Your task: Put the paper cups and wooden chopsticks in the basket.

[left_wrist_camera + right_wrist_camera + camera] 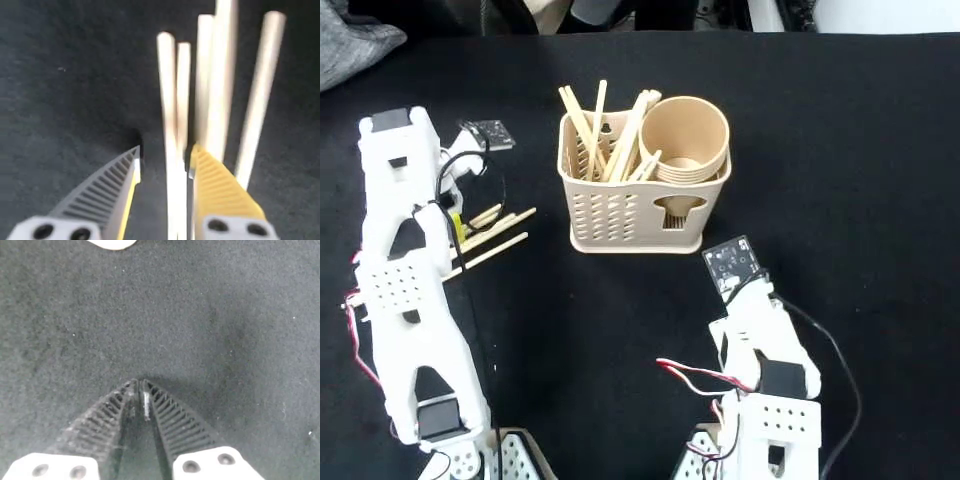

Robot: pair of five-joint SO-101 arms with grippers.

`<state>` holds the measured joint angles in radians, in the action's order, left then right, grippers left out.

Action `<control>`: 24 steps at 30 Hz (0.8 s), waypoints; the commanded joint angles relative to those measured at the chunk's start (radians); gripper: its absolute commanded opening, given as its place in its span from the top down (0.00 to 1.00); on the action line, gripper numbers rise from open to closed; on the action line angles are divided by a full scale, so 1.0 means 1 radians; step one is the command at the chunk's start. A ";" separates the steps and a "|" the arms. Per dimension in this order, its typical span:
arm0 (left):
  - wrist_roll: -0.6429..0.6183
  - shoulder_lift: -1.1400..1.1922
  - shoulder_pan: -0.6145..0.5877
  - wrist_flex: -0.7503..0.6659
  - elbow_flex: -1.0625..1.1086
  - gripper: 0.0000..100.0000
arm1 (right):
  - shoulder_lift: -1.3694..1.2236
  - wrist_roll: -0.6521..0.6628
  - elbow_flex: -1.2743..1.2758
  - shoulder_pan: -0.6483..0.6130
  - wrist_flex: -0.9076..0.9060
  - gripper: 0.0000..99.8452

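High view gives you the layout, left to right. Your left arm (pixel 410 290) reaches over a bundle of loose chopsticks (pixel 495 232) that lie flat on the black cloth (pixel 860 150), just left of the basket (pixel 635 215). Their long axis runs diagonally, free ends pointing toward the basket's left wall.

In the left wrist view your left gripper (pixel 166 150) is partly open and pinches nothing. Two sticks run lengthwise between its fingers, and three more lie just outside the yellow finger (pixel 220 190), all pointing away from the wrist.

In the basket, standing chopsticks (pixel 605 130) lean in the left compartment and the stacked paper cups (pixel 685 135) sit upright in the right one.

Your right gripper (pixel 139 384) is closed on nothing, tips together over bare cloth, near the basket's front right corner.
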<state>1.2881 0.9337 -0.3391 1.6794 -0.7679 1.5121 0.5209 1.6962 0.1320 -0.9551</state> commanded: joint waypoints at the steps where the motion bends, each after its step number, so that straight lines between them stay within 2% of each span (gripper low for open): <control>1: 0.003 0.084 0.005 -0.002 -0.077 0.83 | 0.008 -0.003 -0.001 -0.011 -0.002 0.99; 3: 0.003 0.110 0.004 0.023 -0.096 0.85 | 0.008 -0.003 -0.001 -0.011 -0.002 0.99; 7: 0.005 0.140 0.010 0.071 -0.143 0.98 | 0.008 -0.003 -0.001 -0.011 -0.002 0.99; 11: -0.005 0.130 0.010 0.080 -0.147 0.97 | 0.008 -0.003 -0.001 -0.011 -0.002 0.99; 15: -0.104 0.120 0.027 0.080 -0.157 0.97 | 0.008 -0.003 -0.001 -0.011 -0.002 0.99; 20: -0.295 0.017 0.076 0.081 -0.099 0.97 | 0.008 -0.003 -0.001 -0.011 -0.002 0.99; 24: -0.371 -0.098 0.113 0.081 -0.022 0.97 | 0.008 -0.003 -0.001 -0.011 -0.002 0.99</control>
<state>0.9935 0.9689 -0.2839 1.7499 -0.8431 1.5121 0.5209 1.6962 0.1320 -0.9551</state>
